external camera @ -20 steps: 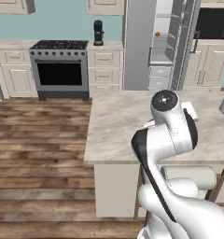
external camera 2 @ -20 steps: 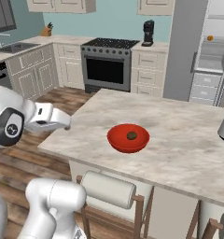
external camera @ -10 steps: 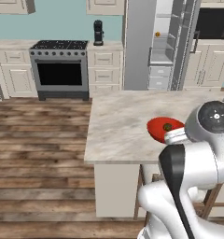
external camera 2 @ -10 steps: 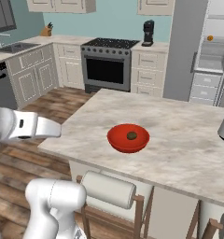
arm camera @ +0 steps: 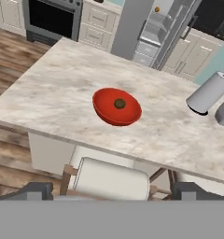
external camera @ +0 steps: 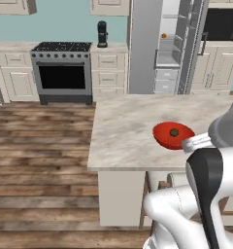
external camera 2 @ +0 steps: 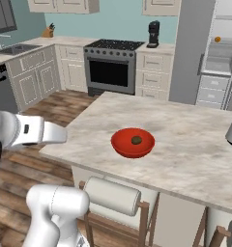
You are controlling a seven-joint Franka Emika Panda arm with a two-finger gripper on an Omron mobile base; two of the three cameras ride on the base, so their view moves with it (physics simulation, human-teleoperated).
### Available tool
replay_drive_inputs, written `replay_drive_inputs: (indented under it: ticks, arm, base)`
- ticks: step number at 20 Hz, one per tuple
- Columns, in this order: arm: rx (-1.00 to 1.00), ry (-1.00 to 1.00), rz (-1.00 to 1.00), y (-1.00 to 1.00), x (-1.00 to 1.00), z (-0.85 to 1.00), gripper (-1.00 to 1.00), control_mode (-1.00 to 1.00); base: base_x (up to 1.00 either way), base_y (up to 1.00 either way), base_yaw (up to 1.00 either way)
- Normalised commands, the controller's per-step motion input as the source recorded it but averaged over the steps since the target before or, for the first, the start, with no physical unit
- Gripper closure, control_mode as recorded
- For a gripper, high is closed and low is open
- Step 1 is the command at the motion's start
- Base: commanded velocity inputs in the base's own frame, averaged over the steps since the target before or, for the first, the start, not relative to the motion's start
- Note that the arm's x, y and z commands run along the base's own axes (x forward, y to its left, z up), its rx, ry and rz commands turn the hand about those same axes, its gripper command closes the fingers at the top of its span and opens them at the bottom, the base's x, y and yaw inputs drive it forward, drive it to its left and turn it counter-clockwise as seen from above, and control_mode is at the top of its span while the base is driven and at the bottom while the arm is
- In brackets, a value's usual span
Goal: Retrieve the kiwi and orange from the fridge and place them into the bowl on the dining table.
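Both base cameras are looking forward and down from behind, sharing the beige marble-topped dining table (external camera: 123,131) and glossy red bowl (external camera 2: 132,143); the hand camera is looking down closer.

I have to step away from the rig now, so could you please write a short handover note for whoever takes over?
Gripper: open and empty, looking down over the dining table.
Kiwi: already in the red bowl on the table.
Orange: on a shelf in the fridge, whose door stands open.
Done: kiwi delivered.
Left: go to the fridge, pick up the orange, bring it back and put it in the bowl beside the kiwi.
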Motion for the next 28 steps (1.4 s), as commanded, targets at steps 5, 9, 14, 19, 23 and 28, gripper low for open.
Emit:
replay_drive_inputs:
  ticks: [5, 9, 14, 19, 23, 28]
  arm:
    - [0.03, 0.0, 0.07, -0.03, 0.48, -0.1, -1.0, -1.0]
    - [0.0, 0.0, 0.0, 0.0, 0.0, 0.0, -1.0, 1.0]
    - [0.0, 0.0, 0.0, 0.0, 0.0, 0.0, -1.0, 1.0]
    - [0.0, 0.0, 0.0, 0.0, 0.0, 0.0, -1.0, 1.0]
    - [0.0, 0.0, 0.0, 0.0, 0.0, 0.0, -1.0, 1.0]
    - [0.0, 0.0, 0.0, 0.0, 0.0, 0.0, -1.0, 1.0]
  base:
    - [0.0, 0.0, 0.0]
    - [0.33, 0.08, 0.0]
    - [0.19, 0.59, 0.0]
    - [0.02, 0.95, 0.0]
    - [0.0, 1.0, -0.01]
    - [0.1, 1.0, -0.03]
